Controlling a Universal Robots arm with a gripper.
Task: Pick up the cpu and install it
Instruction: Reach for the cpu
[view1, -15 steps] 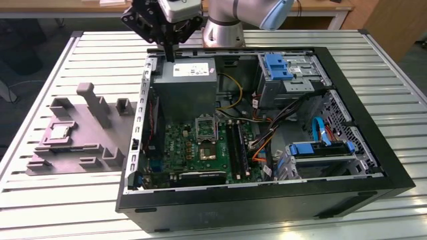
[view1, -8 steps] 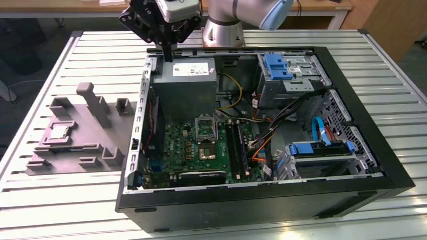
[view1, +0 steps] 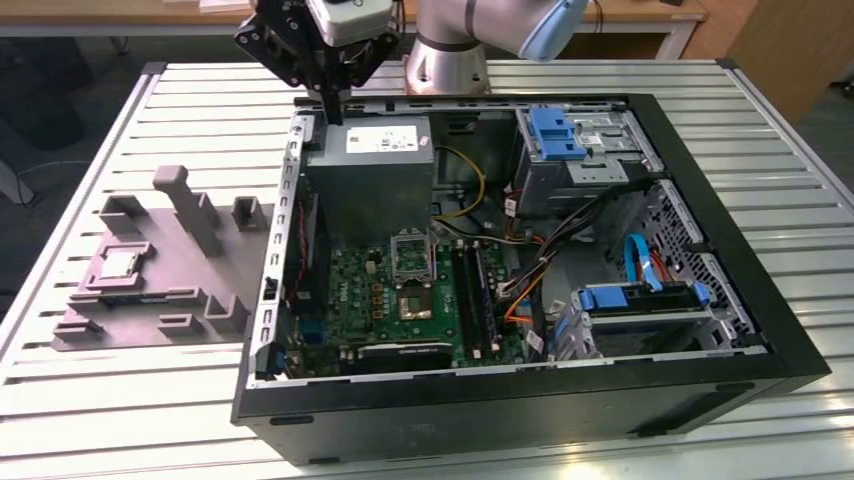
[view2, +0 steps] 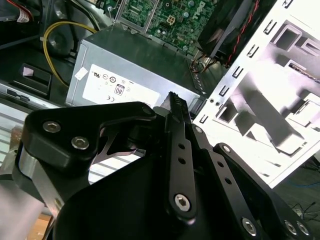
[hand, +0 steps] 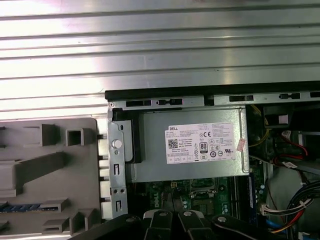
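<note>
Fingers (view1: 330, 106) pinched together, empty, over rim of one computer case (view1: 534, 410), one cpu (view1: 118, 265) resting on one grey fixture (view1: 147, 322)

My arm (view1: 454, 55) stands at the top of the exterior view, wrist bent over so that my end effector (view1: 330, 108) hangs pointing straight down. In the second wrist view its black fingers (view2: 177, 115) lie pressed together, tips meeting.

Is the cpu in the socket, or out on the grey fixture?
Out. The cpu lies on the grey fixture outside the case; the socket looks empty.
</note>
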